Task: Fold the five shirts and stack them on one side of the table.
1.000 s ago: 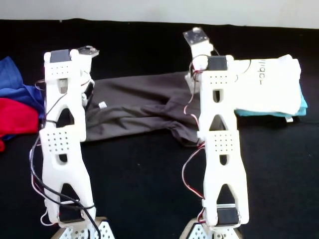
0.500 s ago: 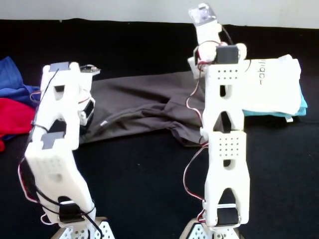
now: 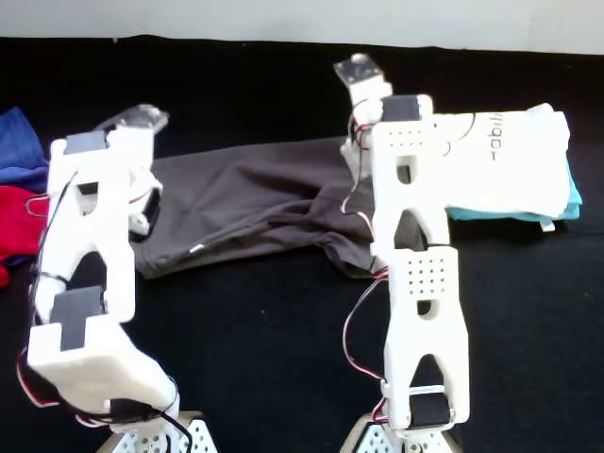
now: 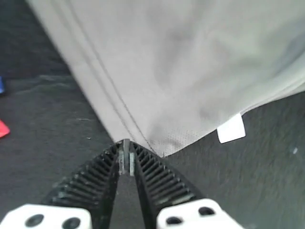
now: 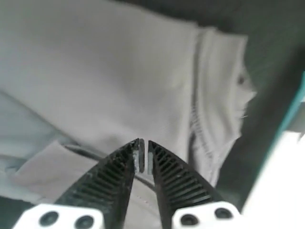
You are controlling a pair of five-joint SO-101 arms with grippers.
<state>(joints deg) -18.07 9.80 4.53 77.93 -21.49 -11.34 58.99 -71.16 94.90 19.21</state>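
Across the middle of the black table (image 3: pixel 255 359), the dark grey cotton shirt (image 3: pixel 236 198) lies spread sideways between your two arms. Your left arm holds one end, evidently to draw the cloth flat for folding. Your left claw (image 4: pixel 126 160) is closed to a sliver, its toothed tips pinching the stitched hem corner beside the small white label (image 4: pixel 231 130). Your right claw (image 5: pixel 143 156) is likewise all but closed, empty just above the grey fabric near a stitched seam. At the table's right side, the folded white shirt (image 3: pixel 510 160) rests on the folded teal shirt (image 3: pixel 572 202), marking the stack. The crumpled blue shirt (image 3: pixel 19 151) and red shirt (image 3: pixel 19 226) wait at the left edge.
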